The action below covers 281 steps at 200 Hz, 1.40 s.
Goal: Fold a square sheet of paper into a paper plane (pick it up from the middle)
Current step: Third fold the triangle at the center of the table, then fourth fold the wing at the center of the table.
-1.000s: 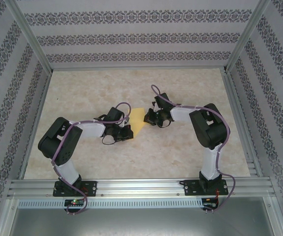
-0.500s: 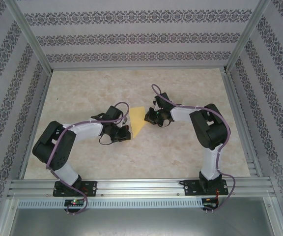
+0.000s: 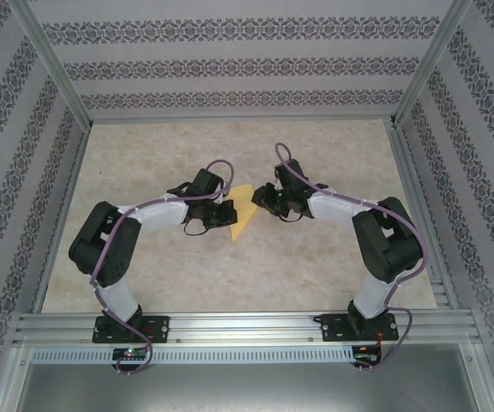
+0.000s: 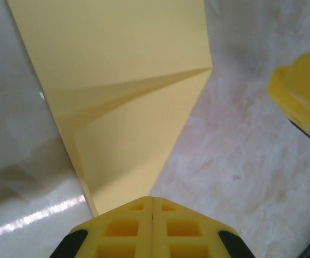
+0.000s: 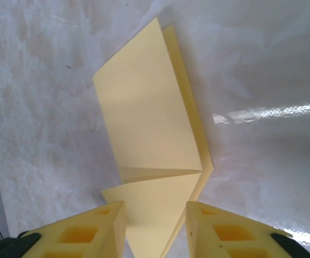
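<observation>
The yellow paper [image 3: 243,208] lies mid-table, folded into a narrow pointed shape with a layered flap, partway between a square and a dart. In the left wrist view the folded paper [image 4: 128,107] runs away from my left gripper [image 4: 152,200], whose jaws are pressed together over its narrow end; nothing shows between them. In the top view the left gripper [image 3: 227,215] sits at the paper's left edge. My right gripper [image 3: 261,202] is at the paper's right edge. It stands open [image 5: 155,207], its fingers on either side of the paper's [image 5: 149,134] near point.
The beige marbled table [image 3: 316,275] has free room around both arms. Patterned walls and aluminium posts [image 3: 54,81] enclose it, with a rail [image 3: 247,326] along the near edge. One yellow finger [image 4: 300,97] of the right gripper shows in the left wrist view.
The left gripper moved up onto the paper's left edge, covering part of it. The right arm's elbow swung right while its gripper stayed beside the paper.
</observation>
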{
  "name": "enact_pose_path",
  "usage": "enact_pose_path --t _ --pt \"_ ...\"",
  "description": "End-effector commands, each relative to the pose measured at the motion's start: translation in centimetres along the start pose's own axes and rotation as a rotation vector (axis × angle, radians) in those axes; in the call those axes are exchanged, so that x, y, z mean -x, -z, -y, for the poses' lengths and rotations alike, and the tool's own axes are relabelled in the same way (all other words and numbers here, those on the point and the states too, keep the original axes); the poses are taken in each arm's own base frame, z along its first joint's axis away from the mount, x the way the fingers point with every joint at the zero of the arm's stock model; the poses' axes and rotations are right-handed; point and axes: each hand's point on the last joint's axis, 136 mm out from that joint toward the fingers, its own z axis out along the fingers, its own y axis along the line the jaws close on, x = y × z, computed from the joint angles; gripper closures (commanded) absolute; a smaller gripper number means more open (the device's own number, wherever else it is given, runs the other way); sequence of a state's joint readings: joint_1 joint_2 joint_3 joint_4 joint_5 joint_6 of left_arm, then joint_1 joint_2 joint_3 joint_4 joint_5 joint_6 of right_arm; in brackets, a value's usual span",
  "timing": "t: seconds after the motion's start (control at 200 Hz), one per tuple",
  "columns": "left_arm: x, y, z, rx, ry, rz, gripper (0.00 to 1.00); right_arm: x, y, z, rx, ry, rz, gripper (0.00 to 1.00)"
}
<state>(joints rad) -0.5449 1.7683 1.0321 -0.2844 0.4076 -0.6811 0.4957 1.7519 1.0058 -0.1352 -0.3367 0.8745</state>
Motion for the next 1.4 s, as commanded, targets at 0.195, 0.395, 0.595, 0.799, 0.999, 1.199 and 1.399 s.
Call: enact_pose_path --t 0.195,0.395,0.595,0.799,0.999,1.199,1.399 --pt "1.5 -1.8 -2.7 0.164 -0.007 0.032 1.00 -0.1 -1.6 1.1 -0.021 -0.023 -0.024 0.61" --pt "1.6 -1.6 -3.2 0.183 0.017 0.058 1.00 -0.4 -2.7 0.7 0.006 -0.005 -0.071 0.60" --pt "1.3 -1.8 -3.4 0.183 0.026 0.050 0.99 -0.7 -3.7 0.3 0.032 0.025 -0.119 0.63" --pt "1.2 -1.8 -3.3 0.179 0.023 0.044 0.99 -1.5 -4.4 -1.4 0.144 0.048 -0.183 0.65" --pt "1.2 -1.5 -3.2 0.178 0.017 0.047 0.99 -2.2 -4.7 -2.8 0.256 0.058 -0.231 0.65" --pt "1.1 -0.8 -3.2 0.187 0.008 0.049 0.95 -1.9 -4.7 -1.6 0.236 0.072 -0.234 0.77" --pt "1.1 0.2 -2.4 0.167 -0.005 0.062 0.85 -1.1 -3.6 -1.1 0.222 0.071 -0.182 0.95"
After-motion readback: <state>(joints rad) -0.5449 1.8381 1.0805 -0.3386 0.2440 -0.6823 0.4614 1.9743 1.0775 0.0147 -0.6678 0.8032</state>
